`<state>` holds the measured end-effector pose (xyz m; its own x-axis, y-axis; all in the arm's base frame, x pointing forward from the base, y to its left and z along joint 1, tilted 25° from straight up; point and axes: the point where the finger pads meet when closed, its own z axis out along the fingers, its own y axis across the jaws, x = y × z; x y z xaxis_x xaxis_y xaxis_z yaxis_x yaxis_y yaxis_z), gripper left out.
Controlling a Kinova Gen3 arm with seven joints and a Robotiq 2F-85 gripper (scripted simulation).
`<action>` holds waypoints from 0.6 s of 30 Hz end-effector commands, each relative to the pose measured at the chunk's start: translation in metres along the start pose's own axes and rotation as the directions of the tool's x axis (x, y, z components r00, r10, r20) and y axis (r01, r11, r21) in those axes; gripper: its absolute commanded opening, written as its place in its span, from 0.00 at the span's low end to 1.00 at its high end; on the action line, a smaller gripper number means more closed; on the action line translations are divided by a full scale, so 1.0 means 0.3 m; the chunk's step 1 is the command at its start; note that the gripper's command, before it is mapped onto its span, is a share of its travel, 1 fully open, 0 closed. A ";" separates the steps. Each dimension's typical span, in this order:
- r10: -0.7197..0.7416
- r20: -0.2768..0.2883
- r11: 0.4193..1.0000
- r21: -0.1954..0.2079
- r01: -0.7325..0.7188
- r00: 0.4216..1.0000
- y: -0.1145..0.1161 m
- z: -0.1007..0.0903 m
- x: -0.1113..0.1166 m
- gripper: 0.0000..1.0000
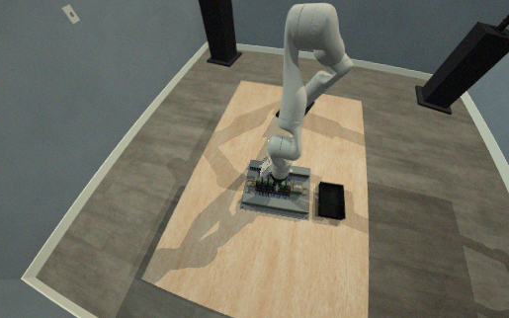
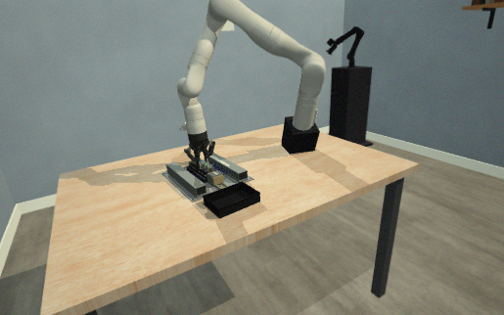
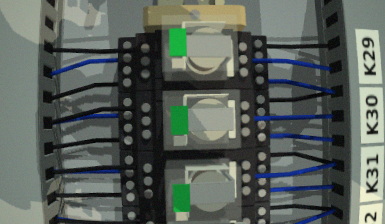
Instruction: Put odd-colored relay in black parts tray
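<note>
The grey relay panel (image 1: 275, 201) (image 2: 185, 179) looks flat on the table; a small tilt cannot be ruled out. My gripper (image 1: 278, 183) (image 2: 202, 164) points down at the relay row, its fingers closed around one relay between green-buttoned neighbours. Its button and how far it sits in its socket are hidden. The fingers are outside the wrist view. There, three clear relays with green buttons sit in black sockets: one by label K29 (image 3: 208, 49), one by K30 (image 3: 208, 121), one by K31 (image 3: 208, 189). The black parts tray (image 1: 331, 216) (image 2: 241, 204) stands beside the panel; no relay shows in it.
Grey wire ducts (image 3: 337, 165) flank the relay row, with black and blue wires running to the sockets. A tan end clamp (image 3: 193, 19) closes the row at the top of the wrist view. The arm's black base (image 2: 299, 142) stands at the table's far end.
</note>
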<state>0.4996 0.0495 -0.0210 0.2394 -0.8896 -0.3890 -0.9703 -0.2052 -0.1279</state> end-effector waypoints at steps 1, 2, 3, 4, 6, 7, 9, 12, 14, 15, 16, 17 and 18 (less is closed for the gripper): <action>0.000 -0.001 1.000 0.000 0.000 1.000 -0.002 -0.003 0.001 0.00; 0.000 -0.001 1.000 -0.001 0.000 1.000 -0.002 -0.003 0.001 0.00; 0.000 -0.001 1.000 -0.003 0.000 1.000 -0.002 -0.003 0.001 0.00; 0.000 -0.001 1.000 -0.005 0.000 1.000 -0.002 -0.003 0.001 0.00; 0.000 -0.001 1.000 -0.011 0.000 1.000 -0.003 -0.003 0.001 0.00; 0.000 -0.001 1.000 -0.015 0.000 1.000 -0.003 -0.003 0.001 0.00; 0.000 -0.001 1.000 -0.021 0.000 1.000 -0.004 -0.003 0.001 0.00; 0.000 -0.001 1.000 -0.025 0.000 1.000 -0.004 -0.003 0.001 0.00; 0.000 -0.001 1.000 -0.026 0.000 1.000 -0.004 -0.003 0.001 0.00; 0.000 -0.001 1.000 -0.026 0.000 1.000 -0.004 -0.003 0.001 0.00; 0.000 -0.001 1.000 -0.026 0.000 1.000 -0.004 -0.003 0.001 0.00; 0.000 -0.001 1.000 -0.026 0.000 1.000 -0.004 -0.003 0.001 0.00; 0.000 -0.001 1.000 -0.027 0.000 1.000 -0.004 -0.003 0.001 0.00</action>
<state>0.5003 0.0495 -0.0207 0.2394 -0.8896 -0.3889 -0.9709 -0.2159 -0.1037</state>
